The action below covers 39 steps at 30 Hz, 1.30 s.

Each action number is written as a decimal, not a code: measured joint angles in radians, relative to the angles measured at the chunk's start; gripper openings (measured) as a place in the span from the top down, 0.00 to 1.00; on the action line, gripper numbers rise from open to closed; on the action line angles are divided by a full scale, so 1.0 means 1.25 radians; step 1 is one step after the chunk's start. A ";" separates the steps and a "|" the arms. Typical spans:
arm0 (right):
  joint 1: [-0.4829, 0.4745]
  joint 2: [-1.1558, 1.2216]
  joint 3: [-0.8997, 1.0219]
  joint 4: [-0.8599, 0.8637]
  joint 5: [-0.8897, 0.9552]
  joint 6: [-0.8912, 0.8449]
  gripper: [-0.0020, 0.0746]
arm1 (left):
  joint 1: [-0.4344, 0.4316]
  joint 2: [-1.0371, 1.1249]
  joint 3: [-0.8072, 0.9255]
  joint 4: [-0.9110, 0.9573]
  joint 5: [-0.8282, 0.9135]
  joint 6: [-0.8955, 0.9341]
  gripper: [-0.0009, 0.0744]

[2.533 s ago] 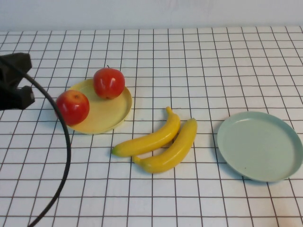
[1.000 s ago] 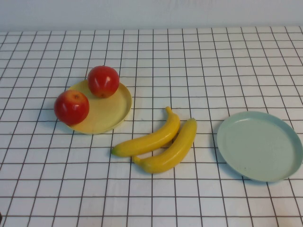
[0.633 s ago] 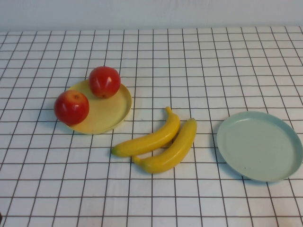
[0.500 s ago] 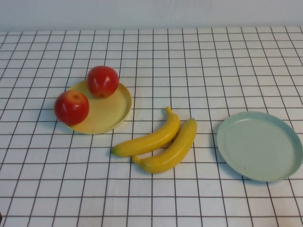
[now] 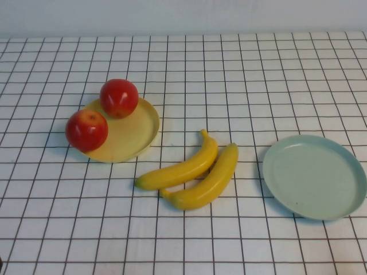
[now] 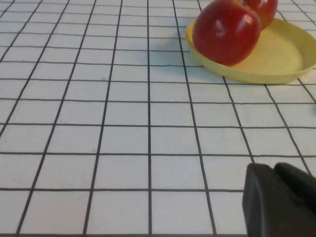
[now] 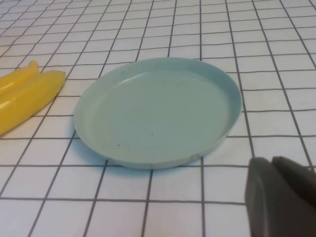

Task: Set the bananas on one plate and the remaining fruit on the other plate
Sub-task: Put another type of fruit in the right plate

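2 apples (image 5: 103, 113) sit on the yellow plate (image 5: 135, 137); 2 bananas (image 5: 192, 172) lie on the surface beside the bare mint-green plate (image 5: 315, 177). Left pincer (image 6: 279, 197) and right pincer (image 7: 279, 192) — both pressed together, parked. Risk: the rim-perched apple may roll off.

Bright, even light, soft shadows, glossy glare on the apples (image 5: 119, 98).

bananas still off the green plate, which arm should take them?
Right, probably. The right hand, shut, sits beside the mint-green plate, with the bananas just beyond it. The left hand, also shut, faces the yellow plate holding both apples.
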 joint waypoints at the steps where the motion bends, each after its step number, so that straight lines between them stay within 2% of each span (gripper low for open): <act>1: 0.000 0.000 0.000 0.000 0.000 0.000 1.00 | 0.000 0.000 0.000 0.000 0.000 0.000 0.99; 6: 0.000 0.000 0.000 0.025 0.002 0.013 1.00 | 0.000 0.000 0.000 0.000 0.000 0.000 0.99; 8: 0.000 0.000 -0.033 0.032 0.048 0.014 1.00 | 0.000 0.000 0.000 0.000 0.000 0.000 0.99; 12: 0.000 0.000 -0.193 0.035 0.148 0.016 1.00 | 0.000 -0.001 0.000 0.000 0.000 0.000 0.99; 15: 0.000 0.017 -0.309 0.035 0.154 0.016 1.00 | 0.000 -0.001 0.000 0.000 0.000 0.000 0.99; 18: 0.000 0.038 -0.362 0.036 0.120 0.016 1.00 | 0.000 -0.001 0.000 0.000 0.000 0.000 0.99; 24: 0.000 0.044 -0.369 0.037 0.031 0.017 1.00 | 0.000 -0.001 0.000 0.000 0.000 0.000 0.99; 34: 0.000 0.045 -0.347 0.106 0.079 0.017 0.99 | 0.000 -0.001 0.000 0.000 0.000 0.000 0.99; 36: 0.000 0.050 -0.342 0.143 0.076 0.017 0.97 | 0.000 -0.001 0.000 0.000 0.000 0.000 0.99; 38: 0.000 0.072 -0.342 0.179 0.061 0.017 0.88 | 0.000 -0.001 0.000 0.000 0.000 0.000 0.99; 39: 0.000 0.088 -0.342 0.194 0.050 0.017 0.79 | 0.000 -0.001 0.000 0.000 0.000 0.000 0.99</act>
